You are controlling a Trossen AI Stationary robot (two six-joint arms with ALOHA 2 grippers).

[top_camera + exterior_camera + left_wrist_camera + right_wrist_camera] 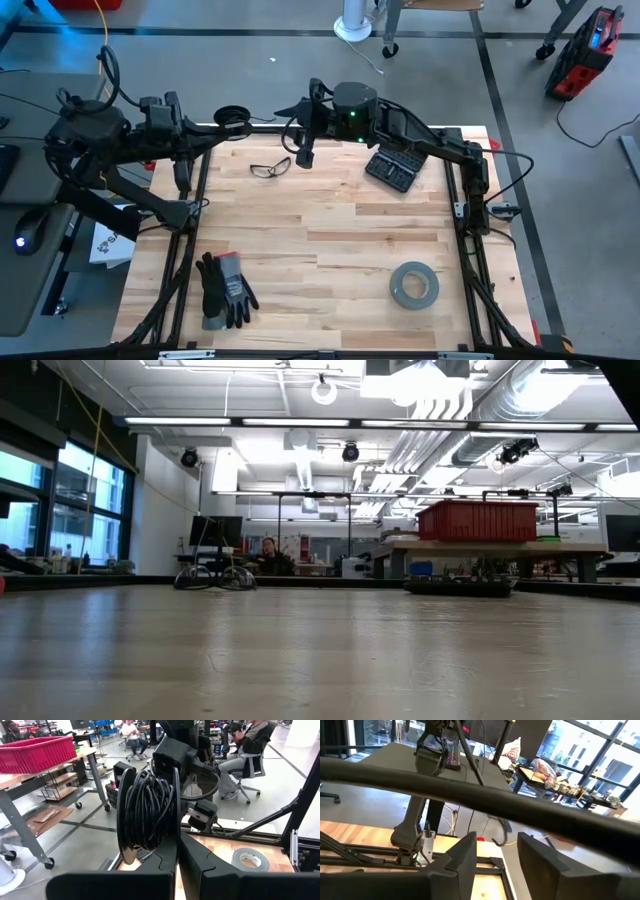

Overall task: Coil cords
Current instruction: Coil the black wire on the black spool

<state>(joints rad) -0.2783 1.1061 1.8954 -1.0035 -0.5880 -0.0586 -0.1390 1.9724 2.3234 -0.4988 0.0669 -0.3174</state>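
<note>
Winding step under way. Left gripper (pixel 177 852), jaws clamped on the black spool (pixel 145 812), holds it off the tabletop's (pixel 330 235) far edge, left of the safety glasses (pixel 270 167); the thin cord (pixel 147 805) is already bunched in loops on it. Right gripper (pixel 303 150) sits just right of the glasses, jaws apart, gripping nothing visible. Next, I judge: catch the loose cord end and feed it round the spool.

Containers: a bit case (pixel 392 168) right of the glasses, contents unclear.
</note>
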